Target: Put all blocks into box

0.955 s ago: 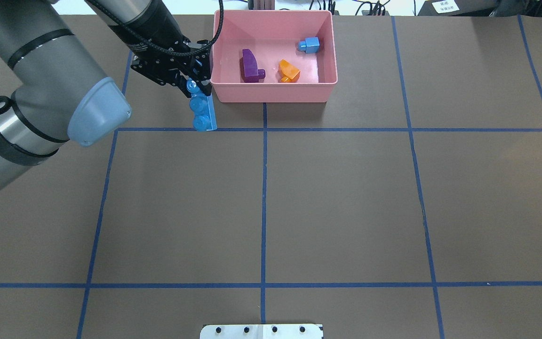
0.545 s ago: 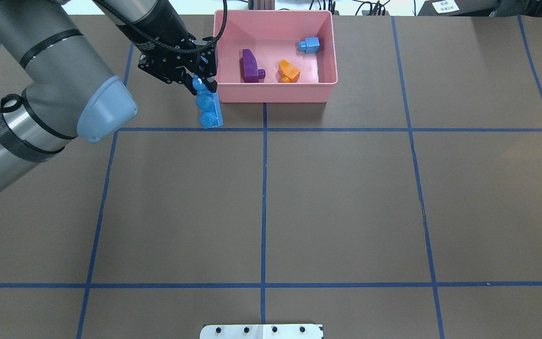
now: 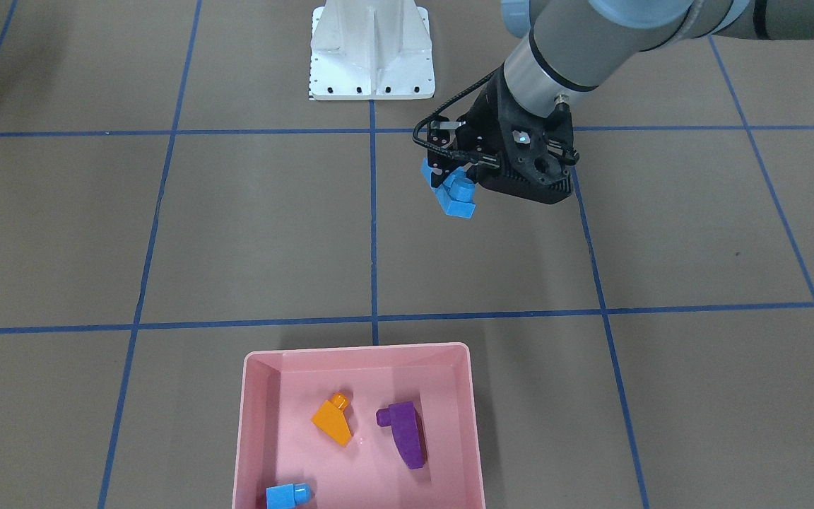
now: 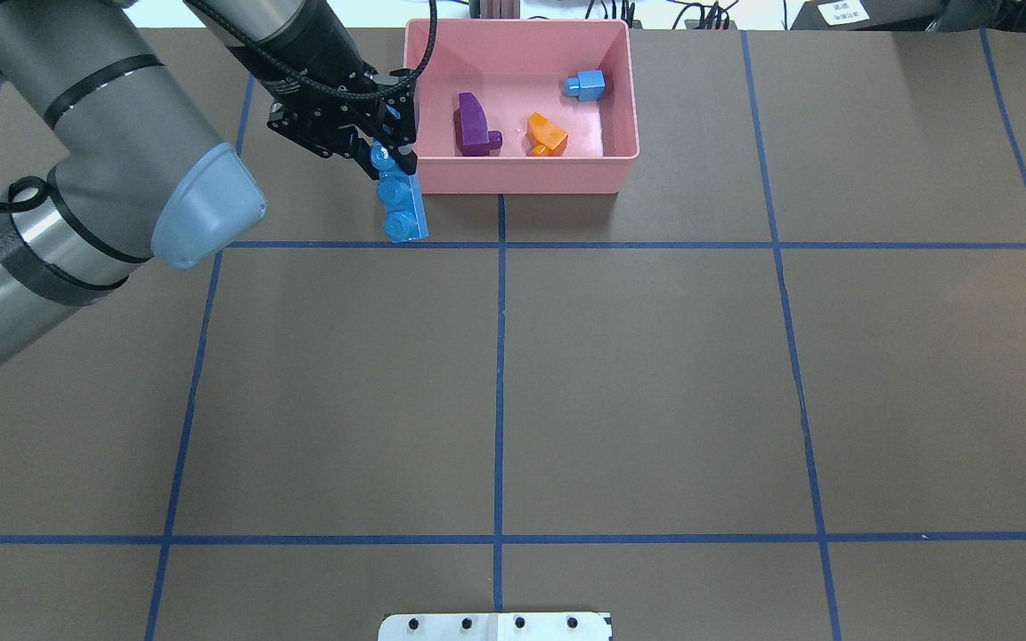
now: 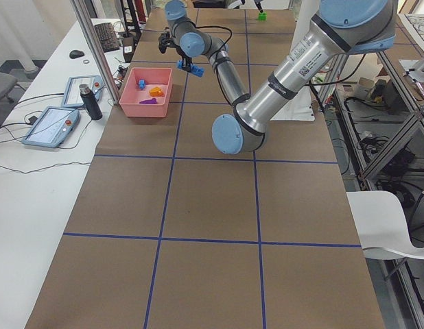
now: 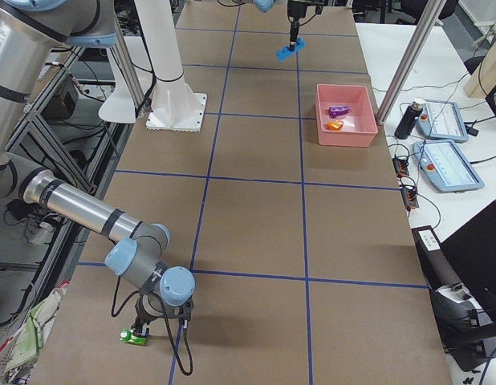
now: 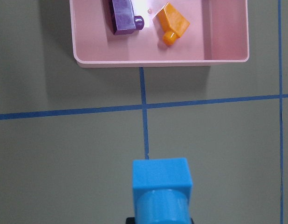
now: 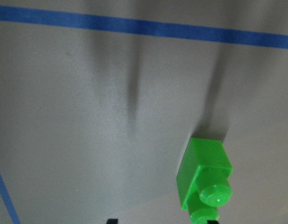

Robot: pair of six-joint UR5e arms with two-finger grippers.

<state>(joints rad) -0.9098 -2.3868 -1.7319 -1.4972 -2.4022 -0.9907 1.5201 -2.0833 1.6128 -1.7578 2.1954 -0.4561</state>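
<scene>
My left gripper (image 4: 386, 157) is shut around the middle of the long blue brick (image 4: 402, 200) and holds it above the table, just outside the near left corner of the pink box (image 4: 522, 174). The brick also shows in the front view (image 3: 455, 195) and the left wrist view (image 7: 161, 191). Inside the box lie the purple brick (image 4: 475, 125), the orange brick (image 4: 547, 133) and the small blue brick (image 4: 586, 85). The green brick (image 8: 204, 179) lies on the table far from the box. My right gripper (image 6: 144, 327) hangs over it, its fingertips (image 8: 112, 220) apart at the wrist view's bottom edge.
The white metal base (image 3: 372, 53) stands at the robot's side of the table. Blue tape lines (image 4: 499, 356) cross the brown table cover. Tablets and a dark bottle (image 5: 90, 101) stand on the side desk beyond the box.
My left gripper has moved right, towards the pink box, carrying the long blue brick. The bricks in the box have not moved.
</scene>
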